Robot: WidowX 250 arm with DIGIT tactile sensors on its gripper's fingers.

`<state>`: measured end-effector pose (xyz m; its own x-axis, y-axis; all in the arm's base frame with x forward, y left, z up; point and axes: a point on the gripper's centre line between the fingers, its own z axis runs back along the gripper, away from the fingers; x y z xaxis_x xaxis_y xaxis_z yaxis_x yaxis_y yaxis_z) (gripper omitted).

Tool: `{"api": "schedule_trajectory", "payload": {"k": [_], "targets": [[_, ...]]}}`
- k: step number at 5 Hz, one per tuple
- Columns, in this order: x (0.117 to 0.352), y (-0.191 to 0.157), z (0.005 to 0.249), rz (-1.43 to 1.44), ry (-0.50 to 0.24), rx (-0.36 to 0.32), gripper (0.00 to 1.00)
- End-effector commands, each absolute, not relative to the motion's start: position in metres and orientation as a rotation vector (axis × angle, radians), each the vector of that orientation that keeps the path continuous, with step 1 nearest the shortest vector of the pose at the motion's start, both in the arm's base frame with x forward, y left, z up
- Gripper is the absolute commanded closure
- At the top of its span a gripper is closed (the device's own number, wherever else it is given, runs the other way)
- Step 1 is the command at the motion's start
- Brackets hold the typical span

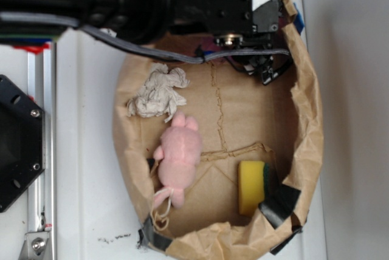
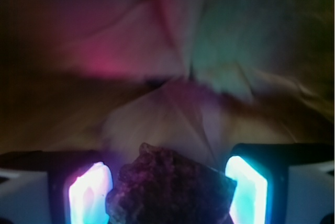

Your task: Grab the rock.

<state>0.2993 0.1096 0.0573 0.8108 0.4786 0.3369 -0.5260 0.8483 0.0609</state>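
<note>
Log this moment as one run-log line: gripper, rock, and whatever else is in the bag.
gripper: closed on rock | rock: between fingers, grip unconfirmed | sponge, pink plush, paper wad: untouched in bag

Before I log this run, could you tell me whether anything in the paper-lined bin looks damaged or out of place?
Nothing is spilled. The brown paper lining is crumpled and patched with dark tape; the pink plush toy lies on its side. The rock sits between the gripper's glowing fingers.

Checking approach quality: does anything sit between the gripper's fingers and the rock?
Nothing visible. In the wrist view the rock sits directly between the two glowing fingers, with no gaps either side and brown paper behind.
</note>
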Motion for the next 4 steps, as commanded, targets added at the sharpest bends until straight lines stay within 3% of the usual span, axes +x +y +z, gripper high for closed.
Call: {"api": "schedule_trajectory", "payload": {"k": [1,2,3,4], "targets": [[0.299,0.067,0.131,0.26,-0.333,-0.015,1.0],[0.301,0.061,0.159,0.16,-0.26,-0.126,1.0],[0.3,0.051,0.173,0.081,-0.214,-0.063,1.0],[0.292,0.041,0.185,-0.012,-0.162,-0.058,1.0]]}}
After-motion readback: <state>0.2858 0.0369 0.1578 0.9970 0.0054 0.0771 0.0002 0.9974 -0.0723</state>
